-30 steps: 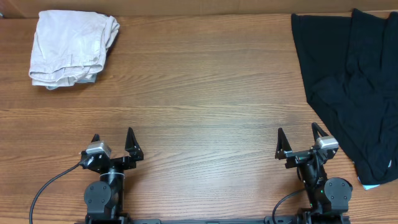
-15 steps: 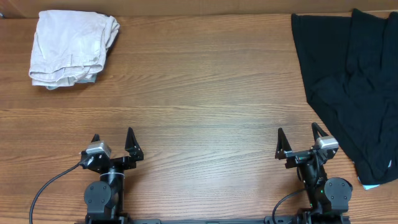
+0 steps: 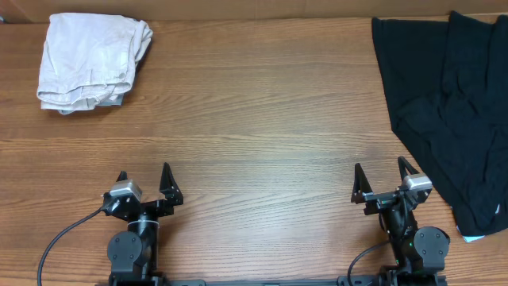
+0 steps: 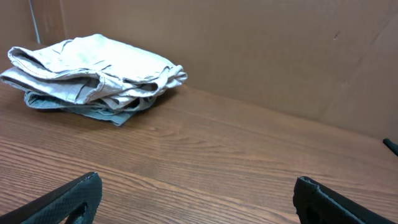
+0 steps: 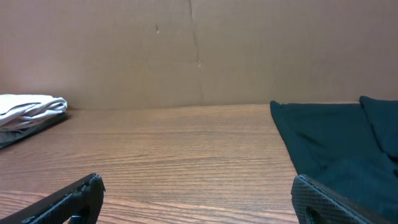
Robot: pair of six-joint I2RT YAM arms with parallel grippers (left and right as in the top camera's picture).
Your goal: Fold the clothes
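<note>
The cream-beige shorts lie folded in a bundle at the table's far left corner. They also show in the left wrist view and at the left edge of the right wrist view. My left gripper is open and empty near the table's front edge, far from the shorts; its jaws are spread wide. My right gripper is open and empty near the front edge on the right; its jaws are also spread wide.
Large black garments lie spread over the table's right side, close to my right gripper, and show in the right wrist view. A light-blue garment lies under the shorts. A brown wall backs the wooden table.
</note>
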